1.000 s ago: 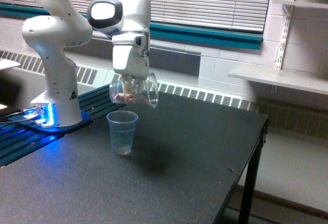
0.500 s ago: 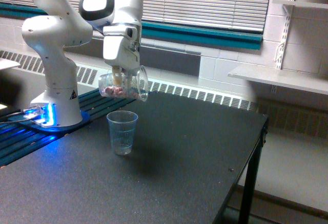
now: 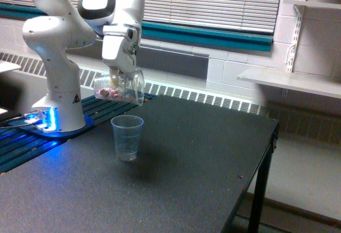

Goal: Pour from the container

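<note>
My gripper (image 3: 118, 75) is shut on the container (image 3: 119, 87), a clear wide-mouthed tumbler tipped almost onto its side. Its mouth faces the exterior view's right and slightly down. Small pinkish and pale pieces (image 3: 111, 93) lie along its lower wall. It hangs above and a little to the left of the narrower bluish clear cup (image 3: 127, 137), which stands upright on the black table (image 3: 181, 163) and looks empty. The fingertips are hidden behind the tumbler.
The white arm's base (image 3: 57, 102) stands at the table's left on a blue-lit plate (image 3: 45, 123). A radiator grille (image 3: 202, 97) runs along the back wall. The table's right edge (image 3: 269, 137) drops off near a white shelf (image 3: 290, 81).
The gripper and tumbler have shifted to the exterior view's left and slightly up, and the tumbler has tipped further toward horizontal. The bluish cup has stayed put.
</note>
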Action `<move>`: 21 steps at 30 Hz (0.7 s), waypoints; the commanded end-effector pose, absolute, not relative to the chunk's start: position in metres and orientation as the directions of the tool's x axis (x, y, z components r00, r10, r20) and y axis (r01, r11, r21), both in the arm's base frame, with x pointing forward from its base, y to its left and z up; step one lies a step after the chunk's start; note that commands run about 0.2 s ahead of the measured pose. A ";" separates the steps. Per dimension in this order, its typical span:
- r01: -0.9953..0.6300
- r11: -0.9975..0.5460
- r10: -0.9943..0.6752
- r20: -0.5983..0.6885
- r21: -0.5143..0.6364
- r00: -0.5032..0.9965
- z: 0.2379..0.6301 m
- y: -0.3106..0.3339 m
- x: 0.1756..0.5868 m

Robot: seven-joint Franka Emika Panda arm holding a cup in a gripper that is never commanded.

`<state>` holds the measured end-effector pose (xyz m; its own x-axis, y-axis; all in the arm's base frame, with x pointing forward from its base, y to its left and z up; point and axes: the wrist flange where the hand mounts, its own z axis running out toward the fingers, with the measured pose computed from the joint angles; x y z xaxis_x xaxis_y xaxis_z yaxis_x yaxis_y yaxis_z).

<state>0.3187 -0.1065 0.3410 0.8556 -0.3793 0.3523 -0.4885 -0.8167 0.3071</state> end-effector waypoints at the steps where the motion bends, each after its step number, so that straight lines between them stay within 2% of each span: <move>1: -0.454 -0.821 -0.343 0.337 0.346 0.877 0.336 -0.106 0.307; 11: -0.423 -0.820 -0.313 0.317 0.385 0.895 0.324 -0.107 0.288; 21: -0.416 -0.805 -0.297 0.321 0.422 0.899 0.327 -0.115 0.283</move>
<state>0.2932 -0.1155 0.3378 0.8851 -0.3054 0.3511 -0.4366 -0.8060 0.3997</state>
